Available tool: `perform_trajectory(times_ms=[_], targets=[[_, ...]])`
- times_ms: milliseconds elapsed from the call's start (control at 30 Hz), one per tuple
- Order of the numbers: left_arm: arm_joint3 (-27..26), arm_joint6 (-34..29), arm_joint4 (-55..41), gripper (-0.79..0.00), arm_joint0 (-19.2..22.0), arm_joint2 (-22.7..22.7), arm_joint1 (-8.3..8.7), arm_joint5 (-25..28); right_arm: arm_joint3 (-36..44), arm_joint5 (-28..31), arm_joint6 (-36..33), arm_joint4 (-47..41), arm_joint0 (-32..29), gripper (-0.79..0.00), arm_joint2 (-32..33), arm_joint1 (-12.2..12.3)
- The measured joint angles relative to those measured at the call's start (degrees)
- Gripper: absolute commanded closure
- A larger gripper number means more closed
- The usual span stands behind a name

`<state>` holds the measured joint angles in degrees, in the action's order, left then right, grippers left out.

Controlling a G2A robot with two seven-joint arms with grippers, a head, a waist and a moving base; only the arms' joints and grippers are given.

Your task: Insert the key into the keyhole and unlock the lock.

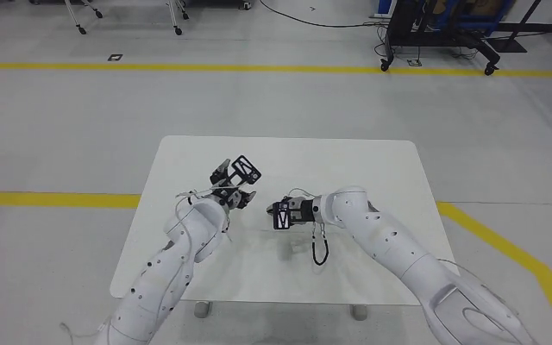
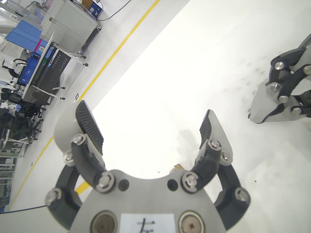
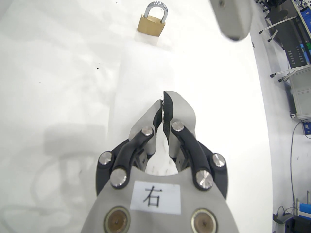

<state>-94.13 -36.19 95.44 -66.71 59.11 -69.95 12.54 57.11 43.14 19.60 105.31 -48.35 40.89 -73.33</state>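
The left end effector [image 2: 145, 112] is spread wide above the table [image 2: 194, 61]; right end effector [image 3: 163, 99] pressed together, brass padlock [image 3: 151, 26] lying near.

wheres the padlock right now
In the right wrist view the padlock rests on the white table, ahead of the right gripper and apart from it, shackle pointing away, with the left gripper close by.

Bits I can't see well

My left gripper [image 2: 145, 110] hides most of the lock [image 2: 178, 166]; just a small gold corner peeks out by its base. My right gripper [image 3: 163, 98] is pinched tight, and I can't tell if the key is inside.
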Motion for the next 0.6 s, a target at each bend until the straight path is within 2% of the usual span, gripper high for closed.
perform_trajectory(times_ms=[233,600], targets=[[7.38,-2.74,-1.49,-0.785,4.73,-4.64,-1.84,-0.81,3.72,0.31,0.68,0.21,-2.7,0.0,3.01,1.82],[13.37,-2.02,-0.83,-0.785,6.92,-7.56,-3.36,-1.89,5.94,-0.08,0.54,-2.74,-4.79,0.0,5.67,2.77]])
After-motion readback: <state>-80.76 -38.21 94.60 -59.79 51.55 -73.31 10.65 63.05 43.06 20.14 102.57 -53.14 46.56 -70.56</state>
